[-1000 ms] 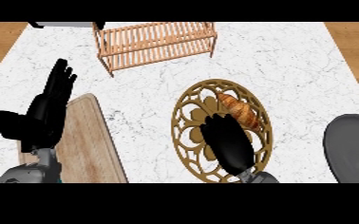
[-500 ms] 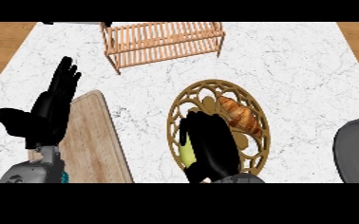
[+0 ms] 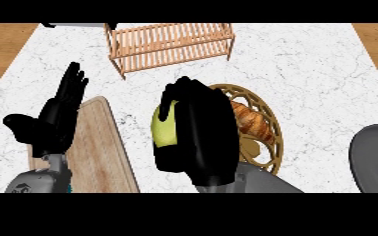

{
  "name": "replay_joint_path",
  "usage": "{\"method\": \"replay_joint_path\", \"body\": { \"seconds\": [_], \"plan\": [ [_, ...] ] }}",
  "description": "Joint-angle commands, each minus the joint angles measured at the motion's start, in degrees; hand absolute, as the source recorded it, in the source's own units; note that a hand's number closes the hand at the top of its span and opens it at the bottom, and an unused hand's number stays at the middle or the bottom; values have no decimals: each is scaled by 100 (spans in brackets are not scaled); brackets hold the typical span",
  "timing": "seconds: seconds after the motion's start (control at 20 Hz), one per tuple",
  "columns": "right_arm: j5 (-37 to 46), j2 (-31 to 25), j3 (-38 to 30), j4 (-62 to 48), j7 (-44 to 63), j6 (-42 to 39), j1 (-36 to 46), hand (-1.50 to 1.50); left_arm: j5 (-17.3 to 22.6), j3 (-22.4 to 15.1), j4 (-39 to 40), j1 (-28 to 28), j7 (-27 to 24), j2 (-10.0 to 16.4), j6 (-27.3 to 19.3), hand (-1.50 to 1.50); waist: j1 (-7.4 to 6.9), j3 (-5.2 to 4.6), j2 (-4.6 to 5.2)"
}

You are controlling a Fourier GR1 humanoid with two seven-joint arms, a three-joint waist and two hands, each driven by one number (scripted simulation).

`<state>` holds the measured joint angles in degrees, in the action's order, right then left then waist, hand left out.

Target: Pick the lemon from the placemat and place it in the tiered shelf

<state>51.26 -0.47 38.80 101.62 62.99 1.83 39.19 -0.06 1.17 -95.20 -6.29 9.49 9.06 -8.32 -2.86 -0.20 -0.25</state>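
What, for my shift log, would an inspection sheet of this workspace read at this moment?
Surface: white marbled counter, no spills seen.
Job's things: lemon in the right hand, showing left of the woven placemat; wooden tiered shelf at the far side, lemon not yet in it.
Clutter: croissant on the placemat; cutting board at the near left; grey rounded object cut off at the right edge.
Hands: right hand curled round the lemon; left hand open, fingers up, resting at the cutting board's left edge.
Cables: nothing seen.
Surroundings: brown wood beyond the counter's far corners.
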Motion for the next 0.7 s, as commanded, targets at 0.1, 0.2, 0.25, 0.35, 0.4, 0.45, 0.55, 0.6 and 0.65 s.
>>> {"method": "replay_joint_path", "body": {
  "seconds": [0.1, 0.2, 0.25, 0.35, 0.4, 0.45, 0.55, 0.6, 0.65],
  "plan": [
    [-257, 44, -354, -616, 1506, 162, 1605, 150, -96, -59, -248, 116, 124, -48, -97, 0, 86, 11, -3],
    [-470, 44, -623, -1176, 1416, 284, 2059, 150, -71, 12, -86, -75, 137, -78, -146, 0, 75, 9, 18],
    [-524, 43, -609, -1330, 1297, 521, 2078, 150, 40, 169, 61, -153, 8, 84, 23, 0, 101, 9, 30],
    [-570, 44, -925, -1829, 1005, 576, 2394, 150, -64, 112, 328, -212, -196, -91, -116, 0, 120, 8, 49],
    [-641, 44, -1101, -1864, 855, 568, 2356, 150, 27, 162, 180, -145, -27, -7, -30, 0, 140, 13, 38],
    [-686, 44, -1213, -2169, 790, 617, 2568, 150, -34, 48, -175, -51, 163, -5, -52, 0, 91, 15, 31],
    [-540, 44, -1172, -2573, 565, 1214, 2476, 150, 107, 175, 79, 23, -130, 118, 189, 0, 73, 11, 55],
    [-612, 44, -1428, -2819, 319, 1122, 2622, 150, 79, 157, -143, -48, 174, 76, 59, 0, 86, 15, 49],
    [-618, 44, -1410, -2823, 197, 1238, 2519, 150, -75, 102, 54, -138, 61, -23, -77, 0, 149, 16, 49]
  ]
}}
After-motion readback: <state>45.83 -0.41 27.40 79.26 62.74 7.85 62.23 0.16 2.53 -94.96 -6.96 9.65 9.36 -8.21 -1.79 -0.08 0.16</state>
